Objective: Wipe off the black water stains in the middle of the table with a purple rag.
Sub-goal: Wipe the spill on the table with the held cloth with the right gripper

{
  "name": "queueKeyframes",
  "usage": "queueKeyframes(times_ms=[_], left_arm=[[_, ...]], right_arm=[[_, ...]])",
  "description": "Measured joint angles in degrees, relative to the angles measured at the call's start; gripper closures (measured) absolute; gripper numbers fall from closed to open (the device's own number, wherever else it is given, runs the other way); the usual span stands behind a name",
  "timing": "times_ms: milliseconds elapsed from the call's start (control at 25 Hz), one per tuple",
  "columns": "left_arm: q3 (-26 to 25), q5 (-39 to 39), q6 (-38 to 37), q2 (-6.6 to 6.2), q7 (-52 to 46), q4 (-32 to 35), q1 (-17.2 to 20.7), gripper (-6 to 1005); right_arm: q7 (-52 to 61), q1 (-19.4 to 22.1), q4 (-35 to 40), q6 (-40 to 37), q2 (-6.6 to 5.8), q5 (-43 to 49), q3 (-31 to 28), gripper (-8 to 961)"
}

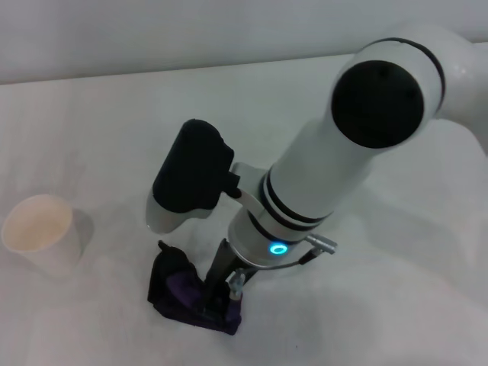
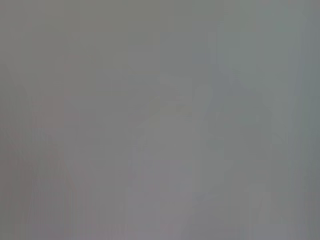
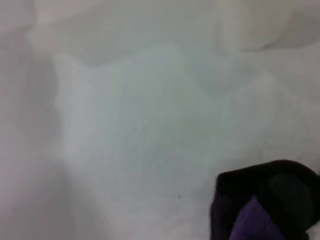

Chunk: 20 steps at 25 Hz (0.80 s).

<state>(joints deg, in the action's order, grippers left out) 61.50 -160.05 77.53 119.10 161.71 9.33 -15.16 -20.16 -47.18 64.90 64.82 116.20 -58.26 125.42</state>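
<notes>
The purple rag [image 1: 181,293] lies bunched on the white table [image 1: 99,122] near the front edge of the head view. My right gripper [image 1: 223,296] comes down onto its right side from above. Its dark fingers [image 1: 216,273] are shut on the cloth. In the right wrist view a corner of the purple rag [image 3: 265,207] shows, dark-edged with a purple fold. The black water stains do not show in any view; the right arm and the rag cover part of the table's middle. My left gripper is out of view, and the left wrist view is a blank grey.
A white paper cup [image 1: 42,232] stands upright at the left, a hand's width from the rag. The right arm's forearm and elbow [image 1: 366,114] stretch over the table from the upper right. The table's back edge [image 1: 191,69] runs across the top.
</notes>
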Motion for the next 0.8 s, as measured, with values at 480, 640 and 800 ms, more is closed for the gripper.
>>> queueKeyframes(times_ms=[480,640,800], left_arm=[[0.6,0.0,0.0,0.07,0.1,0.0,0.3,107],[0.6,0.0,0.0,-0.01,0.1,0.0,0.1,107],[0.4,-0.2,-0.1,-0.14,0.1,0.0,-0.6,107]], right_arm=[[-0.4,4.8,0.4,3.6,-0.61,12.8,-15.4,861],[-1.2,9.3,3.2,8.9,-0.78,20.8,-24.6,861],[-2.7,12.5,4.1,13.4,-0.91,26.6,-32.7,862]])
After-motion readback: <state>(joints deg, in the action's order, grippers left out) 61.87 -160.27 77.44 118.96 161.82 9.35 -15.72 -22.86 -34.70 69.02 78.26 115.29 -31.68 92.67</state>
